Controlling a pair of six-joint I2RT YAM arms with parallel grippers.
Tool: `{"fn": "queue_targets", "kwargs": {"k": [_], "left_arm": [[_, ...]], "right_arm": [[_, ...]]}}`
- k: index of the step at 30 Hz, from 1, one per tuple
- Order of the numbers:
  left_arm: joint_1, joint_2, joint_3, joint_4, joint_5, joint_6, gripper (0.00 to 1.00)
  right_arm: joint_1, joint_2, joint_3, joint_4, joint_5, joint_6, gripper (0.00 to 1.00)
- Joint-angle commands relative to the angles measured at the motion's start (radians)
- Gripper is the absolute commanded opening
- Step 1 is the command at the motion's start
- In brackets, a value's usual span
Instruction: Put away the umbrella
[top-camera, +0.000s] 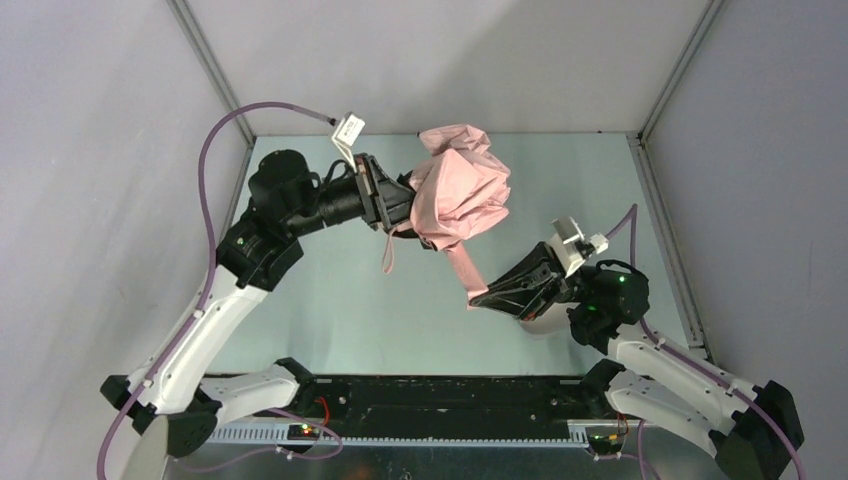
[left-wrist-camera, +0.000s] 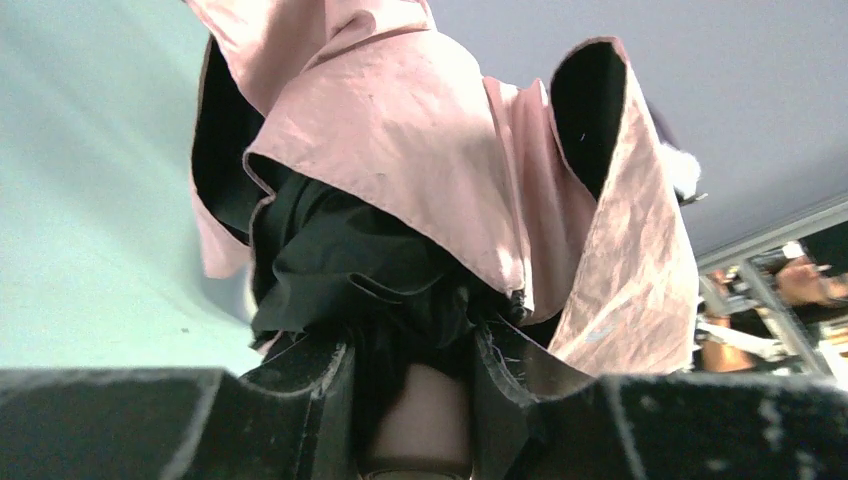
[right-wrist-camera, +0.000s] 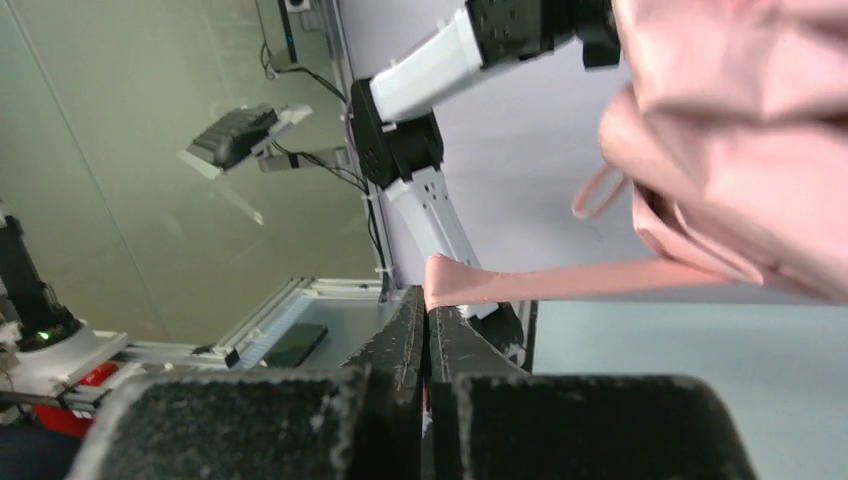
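The umbrella (top-camera: 462, 190) is a crumpled bundle of salmon-pink fabric with a black lining, held up above the table at the back middle. My left gripper (top-camera: 398, 210) is shut on the umbrella's small pink handle (left-wrist-camera: 420, 420), with the fabric (left-wrist-camera: 440, 150) bunched just beyond the fingers. A thin wrist strap loop (top-camera: 389, 252) hangs below the handle. My right gripper (top-camera: 478, 297) is shut on the end of the umbrella's pink closure strap (right-wrist-camera: 560, 282), which stretches taut from the bundle (right-wrist-camera: 760, 130) to my fingertips. The shaft is hidden.
The pale green table (top-camera: 350, 310) lies below, with grey walls at the back and sides. Something pale (top-camera: 545, 318) lies on the table, mostly hidden under my right wrist. The left arm (right-wrist-camera: 440, 60) shows in the right wrist view. A black rail (top-camera: 430, 405) runs along the near edge.
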Motion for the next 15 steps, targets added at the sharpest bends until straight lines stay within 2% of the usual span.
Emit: {"fn": "queue_targets", "kwargs": {"k": [1, 4, 6, 10, 11, 15], "left_arm": [[-0.003, -0.058, -0.1, 0.129, -0.143, 0.21, 0.0], [-0.048, -0.064, -0.147, 0.134, -0.205, 0.305, 0.0], [-0.117, -0.055, -0.16, 0.102, -0.284, 0.45, 0.0], [-0.208, -0.043, -0.206, 0.092, -0.37, 0.58, 0.0], [-0.214, -0.042, -0.223, 0.098, -0.37, 0.593, 0.0], [-0.251, -0.027, -0.251, 0.094, -0.345, 0.67, 0.0]], "right_arm": [[0.011, -0.018, 0.096, -0.05, 0.011, 0.139, 0.0], [-0.017, -0.011, 0.148, -0.077, 0.096, 0.24, 0.0], [-0.081, 0.004, 0.169, -0.06, 0.158, 0.362, 0.0], [-0.199, 0.058, 0.222, 0.028, 0.236, 0.663, 0.0], [-0.212, 0.063, 0.247, -0.011, 0.256, 0.734, 0.0], [-0.241, 0.058, 0.29, -0.2, 0.33, 0.826, 0.0]]}}
